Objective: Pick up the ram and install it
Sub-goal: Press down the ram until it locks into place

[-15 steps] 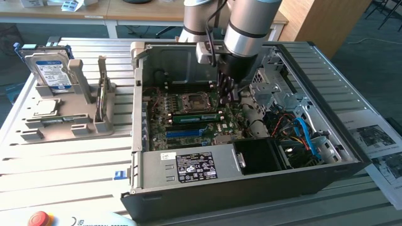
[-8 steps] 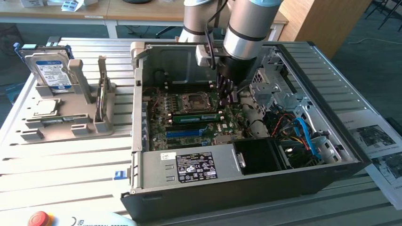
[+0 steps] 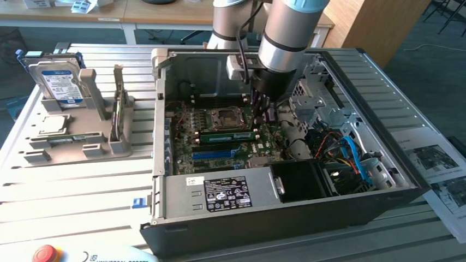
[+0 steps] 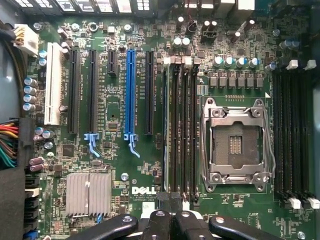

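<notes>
Nearest the wrist camera, one gripper (image 4: 172, 201) has its two fingers drawn together, tips meeting over the end of the memory slots. Nothing sits between them.

Across the exterior view from its left:
- One grey fixture (image 3: 43, 153) stands on the table, holding one hard drive (image 3: 58, 82) upright and one silver processor chip (image 3: 51, 124) lying flat.
- One open computer case (image 3: 291, 218) follows.

Inside the case, one ram (image 3: 226, 136) stands on edge in a slot beside the empty processor socket (image 3: 220, 117). Its long axis runs along the slot, toward the exterior view's left and right. One blue slot (image 3: 218, 154) lies parallel, just beside it. The gripper hangs at the ram's right-hand end. Blue cables (image 3: 353, 155) crowd the case's right side, apart from the ram. Printed sheets (image 3: 437, 164) lie outside.
</notes>
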